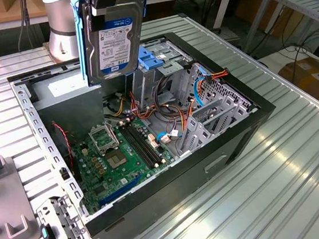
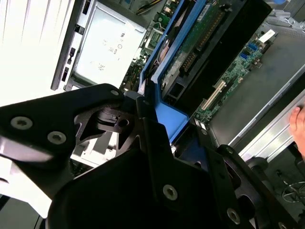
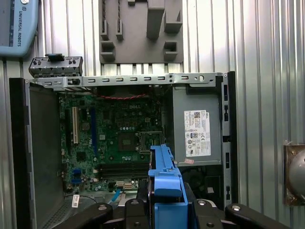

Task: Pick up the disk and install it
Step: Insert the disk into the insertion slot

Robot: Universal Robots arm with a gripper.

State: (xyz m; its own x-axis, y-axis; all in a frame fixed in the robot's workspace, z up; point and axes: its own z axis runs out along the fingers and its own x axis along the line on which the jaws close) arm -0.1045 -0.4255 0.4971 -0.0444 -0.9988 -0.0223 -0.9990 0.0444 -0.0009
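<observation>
- the gripper is closed tight on the disk and holds nothing else; in the first wrist view its dark fingers flank the blue plastic at the disk's upper end.
- the disk hangs in the air, touching nothing below, above the open case toward the case's far edge in the exterior view.
- handling, as i judge it: a stiff, dense metal slab, fairly heavy for its size. its faces are smooth and could slip in a light grip. it is sensitive to knocks.
- the blue rails and the narrow edges look like the safest places to hold. the bare circuit board on its back is best left untouched.
- it stands nearly upright, long axis running up and down with a slight lean. the labelled face turns toward the exterior camera, and the free end points down into the case.
- below it lie the motherboard, the grey box in the case's corner, and the drive cage just beside the disk's lower end.
- the case rests on a ribbed metal table.
</observation>
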